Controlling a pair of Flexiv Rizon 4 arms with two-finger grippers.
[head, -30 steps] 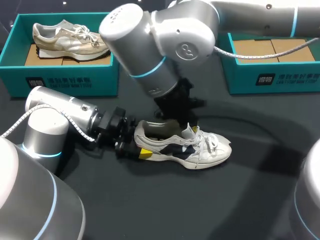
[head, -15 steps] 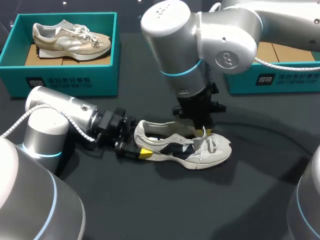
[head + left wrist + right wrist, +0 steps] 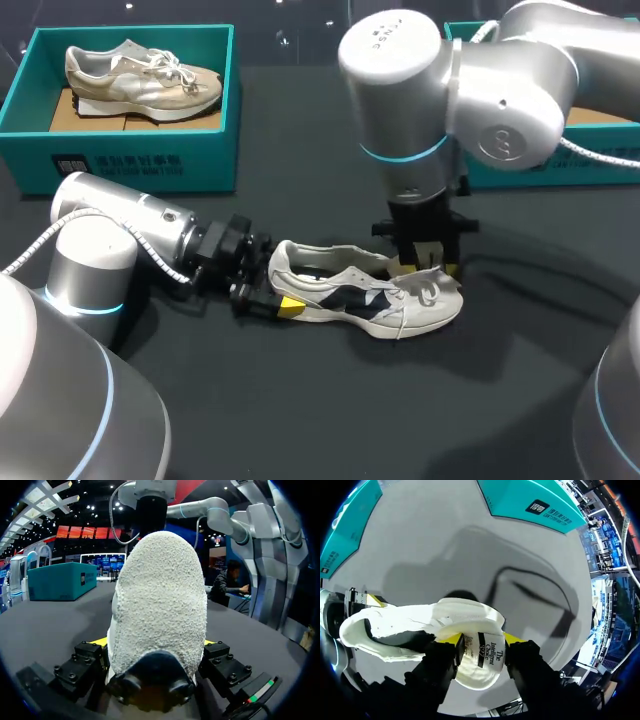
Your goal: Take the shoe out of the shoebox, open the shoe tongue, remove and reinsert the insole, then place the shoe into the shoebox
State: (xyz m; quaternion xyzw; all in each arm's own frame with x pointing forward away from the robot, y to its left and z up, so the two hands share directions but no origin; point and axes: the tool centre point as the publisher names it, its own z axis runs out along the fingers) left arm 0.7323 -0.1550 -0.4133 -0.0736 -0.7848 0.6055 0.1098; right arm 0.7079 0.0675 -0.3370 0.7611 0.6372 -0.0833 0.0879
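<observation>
A white and navy shoe [image 3: 360, 300] lies on its sole on the dark table, toe to the right. My left gripper [image 3: 275, 295] reaches in low from the left; both its fingers press the heel's sides. In the left wrist view the heel [image 3: 160, 605] fills the space between the yellow tips of the left gripper [image 3: 155, 642]. My right gripper [image 3: 425, 268] hangs straight down over the forefoot. In the right wrist view the right gripper [image 3: 481, 639] stands parted, with the folded-forward tongue [image 3: 482, 652] loose between its fingers. The shoe [image 3: 395, 625] stretches away toward the heel.
A teal shoebox [image 3: 130, 160] at the back left holds a beige shoe [image 3: 140, 75] on cardboard. A second teal shoebox [image 3: 600, 165] stands at the back right, partly behind my right arm. Bare dark table lies in front of the shoe.
My right arm swept right from the heel opening to the forefoot, drawing the tongue forward, and its fingers have parted. The left arm and the shoe's heel stayed put.
</observation>
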